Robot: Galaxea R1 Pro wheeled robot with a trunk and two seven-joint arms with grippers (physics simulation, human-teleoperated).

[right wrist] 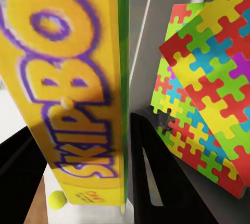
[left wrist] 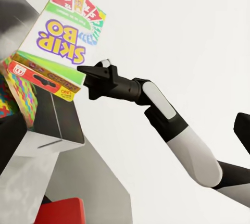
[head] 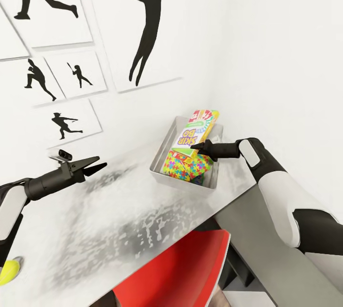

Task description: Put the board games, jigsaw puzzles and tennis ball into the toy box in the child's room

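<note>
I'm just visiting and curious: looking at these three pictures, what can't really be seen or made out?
- Toy box floor: head view, covered by the jigsaw puzzles and the SKIP-BO game.
- Tennis ball: head view, cut off by the picture's left edge.
- SKIP-BO lettering: right wrist view, blurred because it is so close.
- Right gripper grip: head view, too small to tell whether the fingers still squeeze the box.
- Small print on the game: too tiny to read.

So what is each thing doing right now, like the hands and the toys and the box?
SKIP-BO game: tilted up, lower end in the box, gripped.
Right hand: shut on the game's edge.
Left hand: open, holding nothing.
Jigsaw puzzles: inside the box.
Toy box: topless, on the table.
Tennis ball: on the table, outside the box.
</note>
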